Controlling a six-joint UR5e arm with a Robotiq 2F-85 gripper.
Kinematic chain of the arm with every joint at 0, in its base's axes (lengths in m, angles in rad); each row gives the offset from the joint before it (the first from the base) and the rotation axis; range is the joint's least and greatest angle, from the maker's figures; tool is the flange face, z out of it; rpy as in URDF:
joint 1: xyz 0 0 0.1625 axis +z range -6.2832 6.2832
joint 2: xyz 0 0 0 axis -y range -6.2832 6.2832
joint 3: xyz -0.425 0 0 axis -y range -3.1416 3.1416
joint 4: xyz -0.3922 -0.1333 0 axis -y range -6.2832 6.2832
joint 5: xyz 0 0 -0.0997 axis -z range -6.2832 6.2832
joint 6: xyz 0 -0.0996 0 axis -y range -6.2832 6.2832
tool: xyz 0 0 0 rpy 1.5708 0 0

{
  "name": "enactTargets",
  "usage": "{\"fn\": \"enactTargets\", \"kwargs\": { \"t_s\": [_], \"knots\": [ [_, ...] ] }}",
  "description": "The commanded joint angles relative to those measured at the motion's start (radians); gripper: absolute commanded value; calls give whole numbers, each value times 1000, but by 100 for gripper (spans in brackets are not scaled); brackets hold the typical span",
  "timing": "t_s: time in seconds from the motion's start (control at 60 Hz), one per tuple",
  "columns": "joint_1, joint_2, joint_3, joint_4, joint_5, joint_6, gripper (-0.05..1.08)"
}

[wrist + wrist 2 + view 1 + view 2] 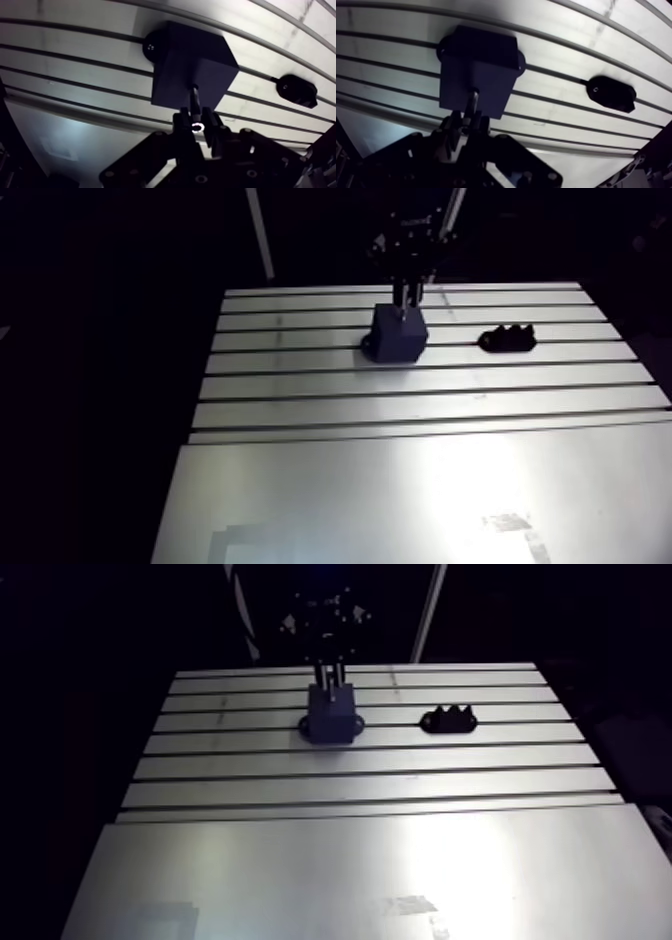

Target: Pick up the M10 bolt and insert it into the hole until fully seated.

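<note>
Bolt [195,100] meets block [192,60] on a slotted aluminium table [400,478], where a robot arm's gripper [196,122] hangs directly above the dark, box-shaped block. The two fingers [180,122] pinch the bolt near its upper end, and a small bright ring glints between them in the wrist view. The thin shaft runs from the fingers down to the block's top face, its tip touching that face near the middle. How deep it sits in the hole cannot be told. The block stands across the table's slots, with a round foot showing at its base on either side. Well apart from it, to one side on the same stretch of table, lies a low dark holder [508,339] with a toothed top.
</note>
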Motion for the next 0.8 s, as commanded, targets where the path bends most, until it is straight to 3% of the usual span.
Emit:
{"fn": "enactTargets", "kwargs": {
  "t_s": [0.017,0.8],
  "knots": [
    [-1,0,0,-3,-2,1,108],
    [0,-3,0,-9,-3,-1,108]
  ]
}}
